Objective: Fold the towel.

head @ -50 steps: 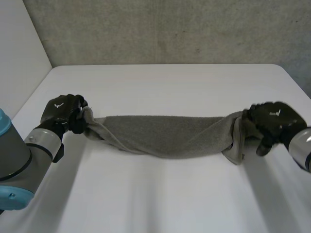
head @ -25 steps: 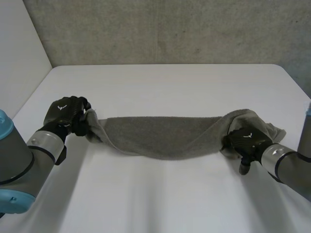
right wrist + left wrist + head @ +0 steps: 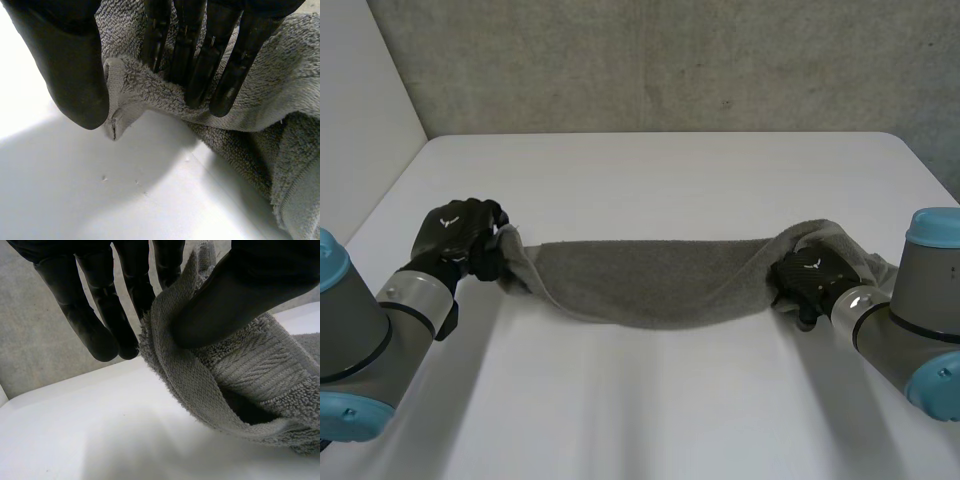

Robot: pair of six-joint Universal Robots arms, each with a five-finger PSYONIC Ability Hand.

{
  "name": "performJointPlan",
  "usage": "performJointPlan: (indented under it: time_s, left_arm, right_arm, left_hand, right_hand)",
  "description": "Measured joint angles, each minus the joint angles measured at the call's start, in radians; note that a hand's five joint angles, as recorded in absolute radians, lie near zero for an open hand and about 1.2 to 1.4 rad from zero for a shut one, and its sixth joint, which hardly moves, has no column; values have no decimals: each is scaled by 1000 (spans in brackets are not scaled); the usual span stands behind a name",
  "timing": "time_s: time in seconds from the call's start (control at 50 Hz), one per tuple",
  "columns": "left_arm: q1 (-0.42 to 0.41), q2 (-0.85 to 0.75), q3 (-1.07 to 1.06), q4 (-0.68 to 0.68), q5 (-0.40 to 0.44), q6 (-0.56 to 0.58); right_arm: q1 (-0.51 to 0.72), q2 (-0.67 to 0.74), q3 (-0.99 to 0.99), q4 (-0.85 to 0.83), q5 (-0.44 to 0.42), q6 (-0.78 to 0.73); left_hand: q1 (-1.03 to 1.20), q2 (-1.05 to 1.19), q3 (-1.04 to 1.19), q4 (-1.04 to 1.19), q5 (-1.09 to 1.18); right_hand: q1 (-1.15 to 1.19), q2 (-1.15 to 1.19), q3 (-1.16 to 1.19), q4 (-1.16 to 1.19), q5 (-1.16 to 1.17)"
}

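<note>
Evidently the grey towel (image 3: pixel 650 280) is strung across the white counter (image 3: pixel 650 170) from nine to three o'clock, its middle sagging toward six. At the nine o'clock end the left hand (image 3: pixel 453 233) pinches the hem between thumb and fingers. At three o'clock the right hand (image 3: pixel 808 279) curls over a bunched edge, thumb beside the corner. Gripping both ends probably serves to stretch the cloth for folding.

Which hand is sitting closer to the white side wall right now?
Left. The left hand pinches the towel end on the side of the table next to the white wall; the right hand pinches the opposite end, toward the table's other side.
</note>
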Motion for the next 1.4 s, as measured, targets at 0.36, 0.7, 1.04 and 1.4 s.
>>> performJointPlan:
  time_s: [0.36,0.7,1.04,1.4]
  left_arm:
    - [-12,7,-11,14,2,4]
    - [-2,366,51,-130,6,-23]
    - [22,254,361,-555,18,-30]
    - [1,-109,907,-438,5,-23]
  right_arm:
    - [3,4,-43,-47,38,53]
    - [-77,-471,-287,326,-46,39]
    - [-139,-377,-486,637,-24,-286]
    - [60,-124,-669,-147,152,-176]
  left_hand:
    - [0,0,0,0,0]
    - [0,0,2,0,0]
    - [0,0,3,0,0]
    - [0,0,5,0,0]
  right_hand:
    - [511,469,537,541,524]
    - [514,469,537,541,524]
    - [514,469,541,541,525]
    - [515,469,542,541,525]
